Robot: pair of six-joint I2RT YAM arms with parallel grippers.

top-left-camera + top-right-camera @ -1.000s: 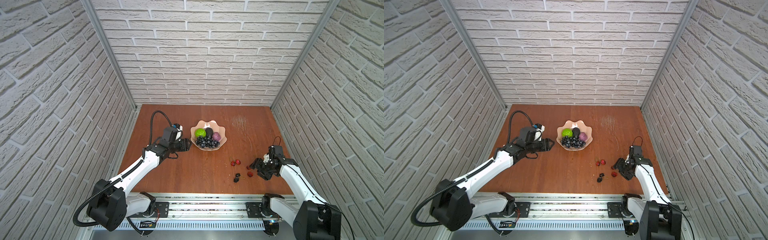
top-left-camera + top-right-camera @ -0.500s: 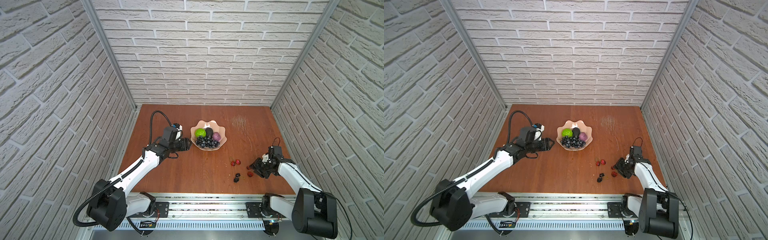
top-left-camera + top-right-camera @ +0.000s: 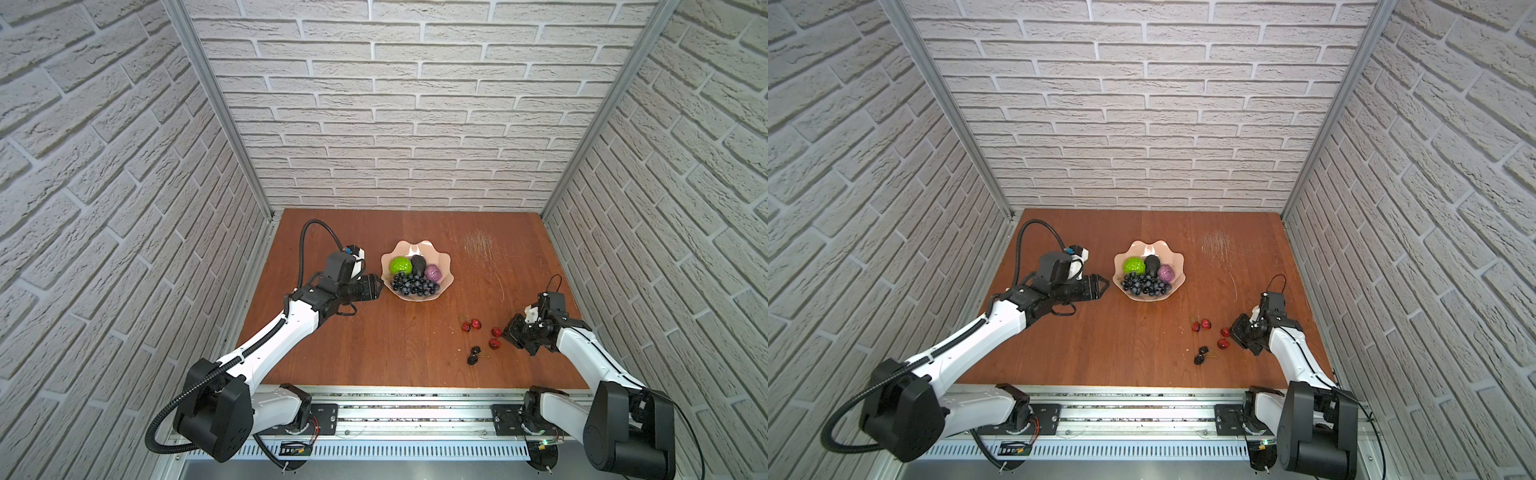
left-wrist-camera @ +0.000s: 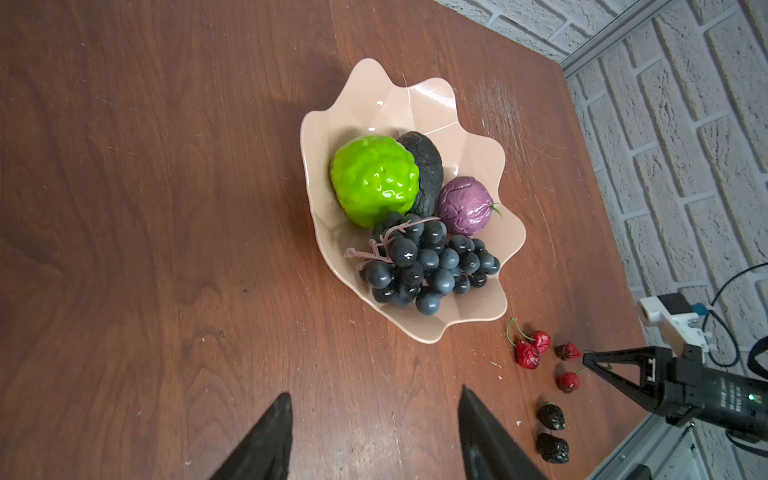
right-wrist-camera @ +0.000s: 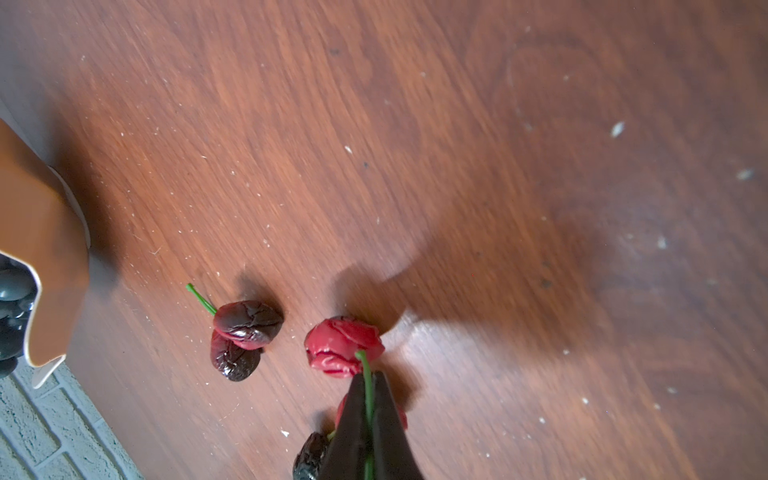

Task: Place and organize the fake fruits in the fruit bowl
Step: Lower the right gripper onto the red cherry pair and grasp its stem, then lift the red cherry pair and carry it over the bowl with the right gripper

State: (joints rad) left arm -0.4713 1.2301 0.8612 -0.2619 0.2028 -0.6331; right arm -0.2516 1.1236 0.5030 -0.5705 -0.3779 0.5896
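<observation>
1. Nearest the robot, well short of the fruit bowl (image 4: 419, 104) & to its right: two dark cherries (image 3: 473, 355) lie together on the desk (image 3: 374, 353), untouched. Prob. left for last, being furthest from the bowl.
2. Just bowl-ward of them: right end effector (image 5: 368, 379), pinched fully shut on the thin green stem (image 5: 368, 399) of a small red fruit (image 4: 568, 381). A stem grip makes sense, since the fruit itself is tiny & wrinkled and could slip out. The fruit looks to be on the desk, not lifted yet. Another red one (image 4: 567, 351) sits by the tip, held by the same stem.
3. Closer in, near the bowl's right-front rim but apart: a red cherry pair (image 4: 530, 349), joined by stems.
4. Just beside the bowl's left rim, not touching: left end effector (image 3: 379, 287), jaws partway apart, nothing in it. It seems parked clear so the right arm has free access.
5. In the bowl: grape bunch (image 4: 432, 266) fills the front. Lime-green ball (image 4: 374, 180), avocado (image 4: 424, 166) & purple fruit (image 4: 465, 205) sit in a row behind, packed close. The back of the bowl is bare, so there's room for the small ones.
</observation>
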